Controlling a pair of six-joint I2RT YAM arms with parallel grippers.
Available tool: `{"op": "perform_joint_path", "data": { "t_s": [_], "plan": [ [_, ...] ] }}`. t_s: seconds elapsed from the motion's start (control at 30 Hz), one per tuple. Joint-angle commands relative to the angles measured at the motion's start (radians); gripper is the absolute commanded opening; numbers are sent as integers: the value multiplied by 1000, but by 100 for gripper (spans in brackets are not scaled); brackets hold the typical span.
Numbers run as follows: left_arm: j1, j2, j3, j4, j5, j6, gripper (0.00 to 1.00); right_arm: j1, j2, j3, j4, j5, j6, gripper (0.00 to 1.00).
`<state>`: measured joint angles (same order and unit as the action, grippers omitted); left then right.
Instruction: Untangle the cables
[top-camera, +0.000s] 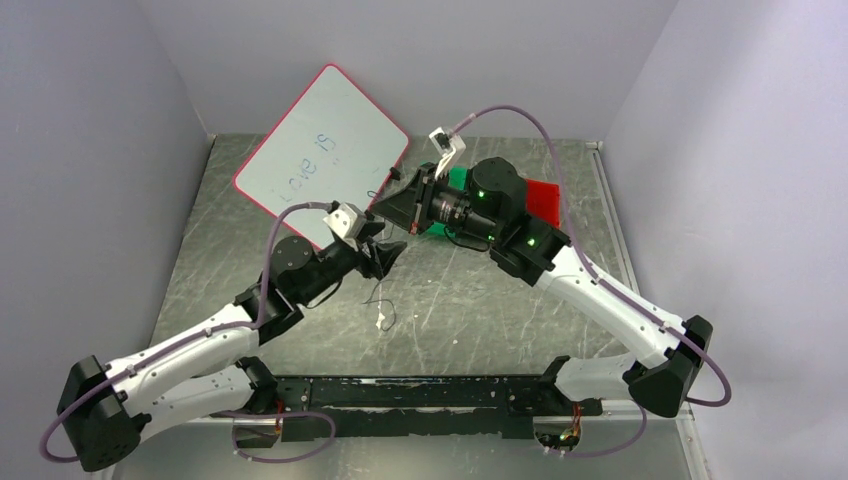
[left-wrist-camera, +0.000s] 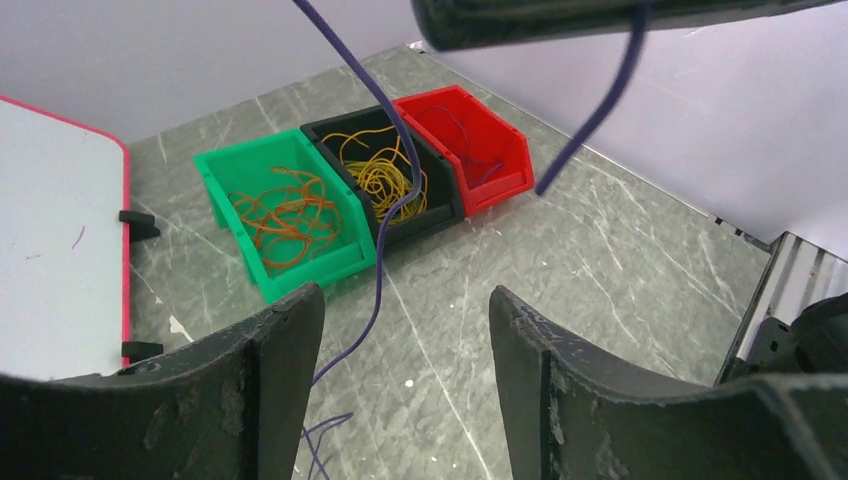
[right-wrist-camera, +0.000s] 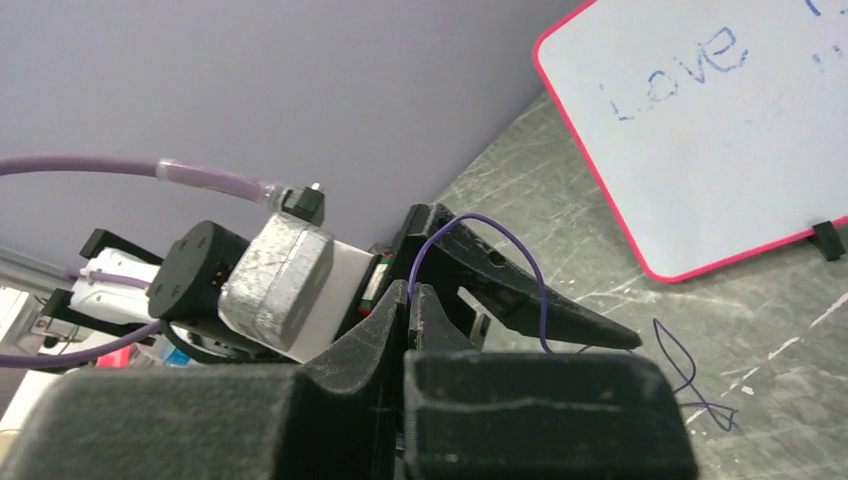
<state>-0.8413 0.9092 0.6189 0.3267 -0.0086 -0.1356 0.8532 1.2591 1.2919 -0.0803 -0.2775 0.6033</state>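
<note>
My right gripper is shut on a thin purple cable that arcs up from its jaws and drops toward the table. In the top view the right gripper hangs just above and behind my left gripper. My left gripper is open. The purple cable hangs down in front of it, close to its left finger, and its loose end lies on the table. Orange cables lie in a green bin, and yellow cables in a black bin.
A red bin stands next to the black one, with a thin dark wire inside. A white board with a red rim stands at the back left on the table. Walls close in the left, back and right sides.
</note>
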Motion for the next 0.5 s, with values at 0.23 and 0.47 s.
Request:
{"op": "perform_joint_path", "data": {
  "t_s": [0.23,0.47],
  "plan": [
    [20,114,-46,209,6,-27,56,7,-75,55,16,-15,58,0],
    [34,165,-156,281,40,-109,47,7,-131,70,45,4,46,0]
  ]
}}
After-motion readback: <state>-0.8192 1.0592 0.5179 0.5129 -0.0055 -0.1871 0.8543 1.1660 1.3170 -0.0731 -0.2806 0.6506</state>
